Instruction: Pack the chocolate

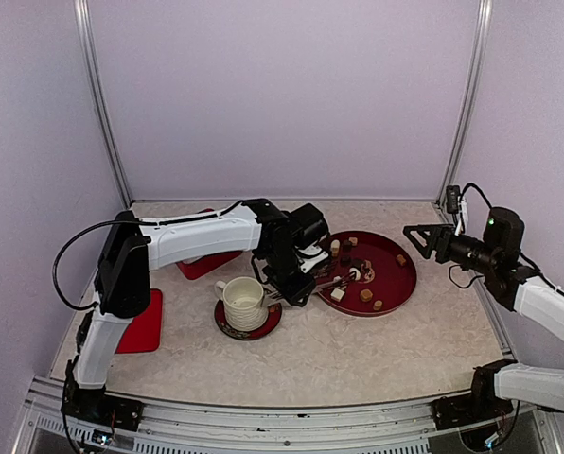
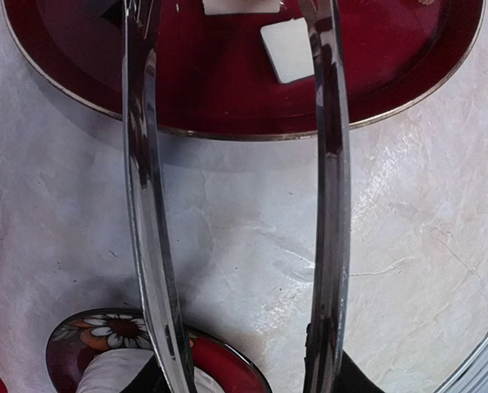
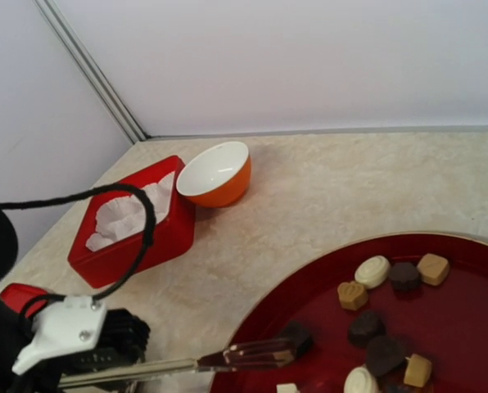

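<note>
The chocolate (image 1: 366, 295) lies as several small dark, tan and white pieces on a round red plate (image 1: 396, 284). My left gripper (image 1: 296, 284) is shut on metal tongs (image 1: 331, 281) whose tips reach over the plate's left part. In the left wrist view the tong arms (image 2: 142, 205) stand apart, with a white chocolate cube (image 2: 286, 49) between them on the plate (image 2: 228, 106). In the right wrist view a tong tip (image 3: 260, 354) sits beside a dark piece (image 3: 298, 334). My right gripper (image 1: 419, 238) hovers open and empty by the plate's right rim.
A cream cup (image 1: 243, 300) stands on a floral red saucer (image 1: 263, 328), left of the plate. A red box with white paper liners (image 3: 133, 217) and an orange bowl (image 3: 215, 173) sit at the back left. A red lid (image 1: 142, 322) lies by the left arm.
</note>
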